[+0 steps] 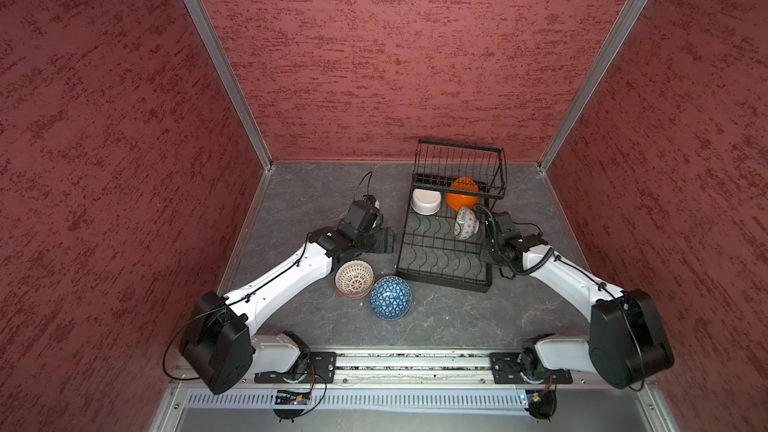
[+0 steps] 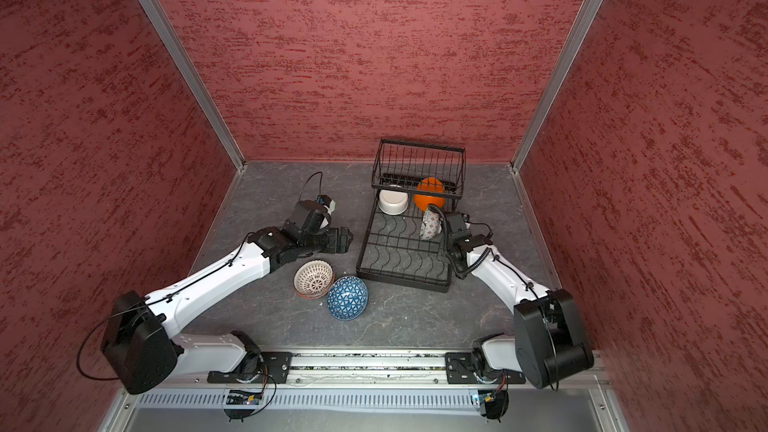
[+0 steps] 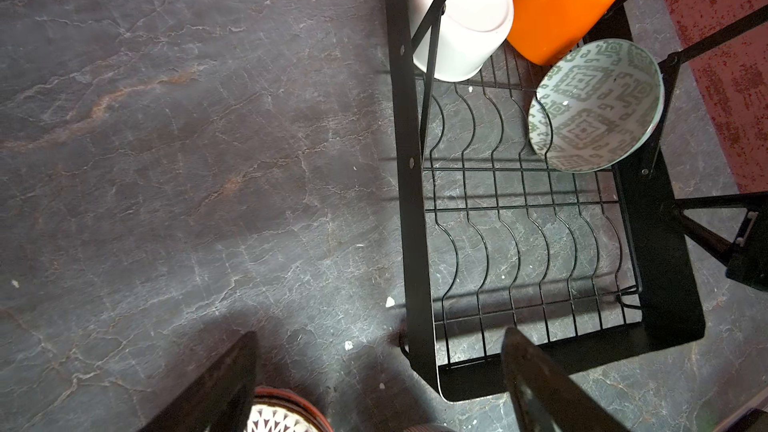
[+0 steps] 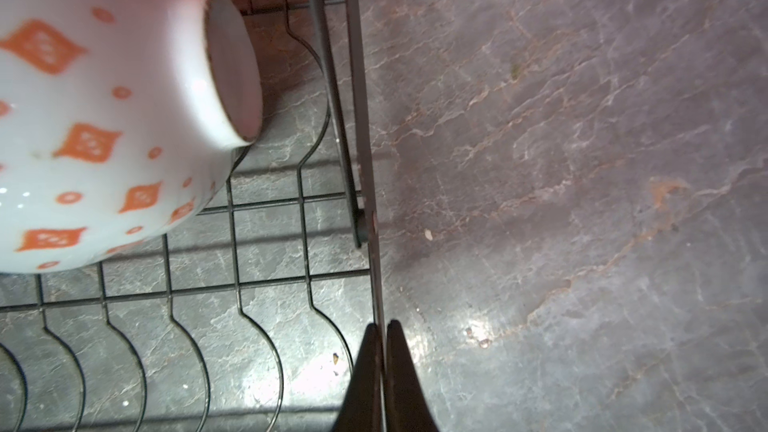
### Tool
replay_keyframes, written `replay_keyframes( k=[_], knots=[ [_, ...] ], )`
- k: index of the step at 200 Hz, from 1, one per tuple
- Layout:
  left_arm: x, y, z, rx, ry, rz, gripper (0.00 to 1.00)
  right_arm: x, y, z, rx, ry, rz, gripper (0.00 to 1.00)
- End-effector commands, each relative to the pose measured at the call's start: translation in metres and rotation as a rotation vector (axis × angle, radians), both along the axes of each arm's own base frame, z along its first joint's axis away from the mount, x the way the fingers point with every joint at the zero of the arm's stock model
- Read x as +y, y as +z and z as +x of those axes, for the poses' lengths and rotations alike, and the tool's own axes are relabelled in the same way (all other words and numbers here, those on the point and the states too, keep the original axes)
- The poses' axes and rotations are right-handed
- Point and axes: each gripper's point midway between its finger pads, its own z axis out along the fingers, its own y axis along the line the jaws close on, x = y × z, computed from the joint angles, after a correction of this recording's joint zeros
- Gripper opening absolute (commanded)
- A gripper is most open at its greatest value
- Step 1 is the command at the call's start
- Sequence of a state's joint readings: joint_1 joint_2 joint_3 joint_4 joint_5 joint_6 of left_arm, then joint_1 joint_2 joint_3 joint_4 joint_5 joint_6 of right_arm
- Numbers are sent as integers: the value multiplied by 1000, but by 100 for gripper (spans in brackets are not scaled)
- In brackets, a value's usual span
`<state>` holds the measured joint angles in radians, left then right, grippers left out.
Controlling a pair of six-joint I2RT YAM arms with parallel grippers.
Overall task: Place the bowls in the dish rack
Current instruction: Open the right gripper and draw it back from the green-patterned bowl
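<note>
Currently, the right gripper [image 4: 380,328] is pinching shut on the side rim of the dish rack [image 1: 442,283], seemingly steadying it.
Just beside it, a diamond-patterned bowl [image 1: 466,224] is standing on edge inside; the left gripper [image 3: 380,330] is hovering open, with the lattice bowl [image 1: 354,279] just in front of it. Whatever is nesting beneath that bowl is hidden.

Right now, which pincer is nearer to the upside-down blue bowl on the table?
Left. The left pincer is open just beyond the blue bowl, beside the dish rack's left side. The right pincer is shut at the rack's right rail, the rack's width away.
</note>
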<state>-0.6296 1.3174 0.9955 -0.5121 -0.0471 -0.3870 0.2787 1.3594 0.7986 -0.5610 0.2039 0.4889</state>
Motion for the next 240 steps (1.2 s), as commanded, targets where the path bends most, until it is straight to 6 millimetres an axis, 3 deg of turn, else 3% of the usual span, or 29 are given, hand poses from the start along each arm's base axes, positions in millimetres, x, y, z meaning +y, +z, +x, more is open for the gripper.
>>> replay_keyframes(
  k=[1, 67, 105, 200, 240],
  knots=[
    [-2, 6, 4, -24, -6, 8, 90, -33, 1, 13, -22, -127, -101, 0],
    [0, 6, 3, -24, -9, 17, 91, -53, -4, 24, 7, -110, -224, 0],
    [-4, 4, 5, -23, -20, 9, 91, -52, -2, 26, -14, -76, -229, 0],
    [-59, -19, 35, 41, -108, 48, 87, -44, -4, 27, -33, -74, -171, 1],
    [-70, -46, 48, 107, -105, 141, 72, -38, -1, 32, -50, -75, -138, 2]
  ],
)
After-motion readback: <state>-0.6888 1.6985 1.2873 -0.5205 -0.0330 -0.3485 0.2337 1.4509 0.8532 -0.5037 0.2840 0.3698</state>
